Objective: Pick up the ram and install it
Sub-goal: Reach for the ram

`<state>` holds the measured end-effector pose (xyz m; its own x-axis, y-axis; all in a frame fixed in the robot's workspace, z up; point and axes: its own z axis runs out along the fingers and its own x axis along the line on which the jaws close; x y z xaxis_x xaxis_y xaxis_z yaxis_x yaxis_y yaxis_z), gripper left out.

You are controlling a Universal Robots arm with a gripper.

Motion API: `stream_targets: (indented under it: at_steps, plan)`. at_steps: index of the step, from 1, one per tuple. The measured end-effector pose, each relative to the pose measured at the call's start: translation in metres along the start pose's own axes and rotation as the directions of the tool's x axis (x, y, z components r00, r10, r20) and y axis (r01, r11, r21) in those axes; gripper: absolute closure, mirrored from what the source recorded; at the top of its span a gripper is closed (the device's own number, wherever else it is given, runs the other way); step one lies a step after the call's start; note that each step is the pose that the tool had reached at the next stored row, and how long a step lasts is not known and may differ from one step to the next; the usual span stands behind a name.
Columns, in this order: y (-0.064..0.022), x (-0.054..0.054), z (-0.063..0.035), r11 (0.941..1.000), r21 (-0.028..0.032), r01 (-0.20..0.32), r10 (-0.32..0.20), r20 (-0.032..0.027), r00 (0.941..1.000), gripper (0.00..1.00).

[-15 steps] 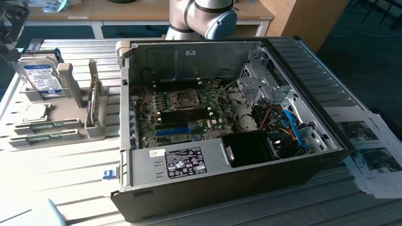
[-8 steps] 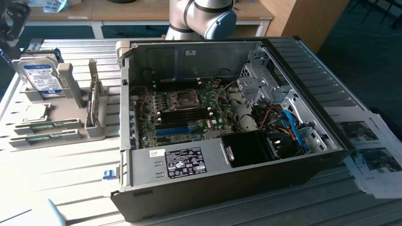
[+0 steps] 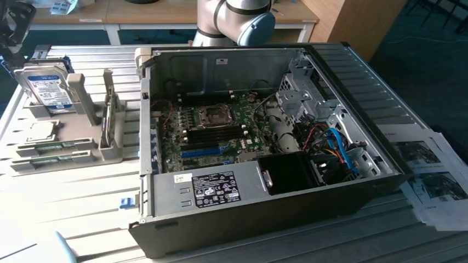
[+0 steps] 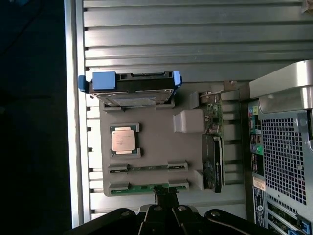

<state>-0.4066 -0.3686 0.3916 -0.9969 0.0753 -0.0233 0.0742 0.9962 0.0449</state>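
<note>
Two green ram sticks lie in slots at the near end of a grey holder tray (image 3: 76,129), on the exterior view's left. One ram stick (image 3: 52,160) (image 4: 142,187) sits in the outermost slot, and the other ram stick (image 3: 55,146) (image 4: 146,168) lies just beside it. My gripper (image 3: 10,48) (image 4: 165,197) hangs above the tray's far left corner, shut with nothing between its fingers. In the wrist view its black fingertips line up over the outer ram stick's edge. The open computer case (image 3: 256,137) shows its motherboard with a blue slot (image 3: 201,152).
The tray also holds a hard drive with blue rails (image 3: 47,90) (image 4: 129,83), a CPU (image 3: 40,131) (image 4: 122,140) and upright boards (image 4: 213,142). The arm's base (image 3: 234,22) stands behind the case. Printed sheets (image 3: 431,175) lie on the slatted table at the exterior view's right.
</note>
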Motion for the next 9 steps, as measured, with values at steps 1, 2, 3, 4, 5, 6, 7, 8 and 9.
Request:
stream_targets:
  at_steps: [1, 2, 3, 4, 5, 6, 7, 8, 9]
  plan:
    - [0.0, 0.0, 0.0, 1.0, 0.0, 0.0, 0.0, 0.0, 1.0, 0.9]
    - [0.0, 0.0, 0.0, 1.0, -0.0001, 0.0, 0.0, 0.0, 1.0, 0.9]
    - [0.0007, 0.0001, 0.0001, 1.0, -0.0001, 0.0, 0.0, 0.0001, 1.0, 0.9]
    - [0.0016, 0.0002, 0.0001, 1.0, 0.0, 0.0, 0.0, 0.0001, 1.0, 0.9]
    - [0.0026, 0.0002, 0.0001, 1.0, 0.0, 0.0, 0.0, 0.0, 1.0, 0.9]
    - [0.0033, 0.0002, 0.0002, 1.0, -0.0001, 0.0, 0.0, 0.0001, 1.0, 0.9]
    - [0.0041, 0.0003, 0.0002, 1.0, -0.0001, 0.0, 0.0, 0.0, 1.0, 0.9]
    - [0.0047, 0.0004, 0.0003, 1.0, 0.0, 0.0, 0.0, 0.0, 1.0, 0.9]
    - [0.0049, 0.0004, 0.0003, 1.0, -0.0001, 0.0, 0.0, 0.0, 1.0, 0.9]
